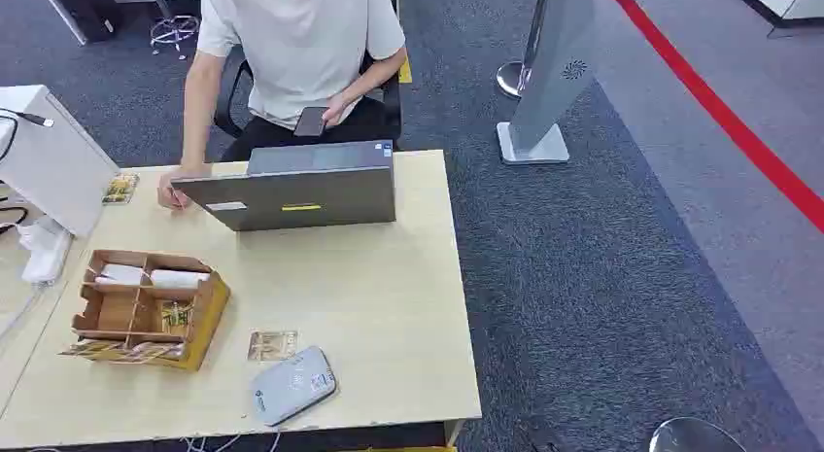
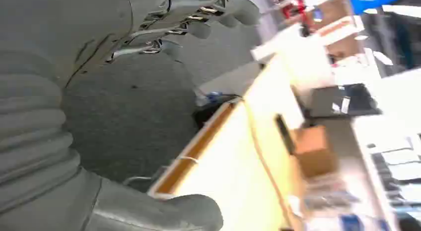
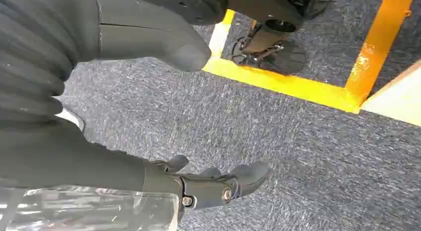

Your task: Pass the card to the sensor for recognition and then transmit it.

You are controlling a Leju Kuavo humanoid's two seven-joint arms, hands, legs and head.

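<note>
A card (image 1: 272,345) lies flat on the wooden table (image 1: 389,306), just behind the grey-white sensor pad (image 1: 292,385) near the front edge. More cards sit in the brown cardboard organizer (image 1: 146,308) at the left. My left hand (image 2: 124,112) hangs beside the table's edge, thumb and fingers apart, nothing in it. My right hand (image 3: 149,116) hangs over the grey carpet, also with fingers spread and nothing held.
A person sits behind the table with one hand on it, holding a phone (image 1: 311,121), behind an open laptop (image 1: 301,190). A white box (image 1: 53,160) stands at the left. A grey stand (image 1: 549,73) and red floor line (image 1: 719,112) are at the right. Yellow floor tape (image 3: 298,84) runs below.
</note>
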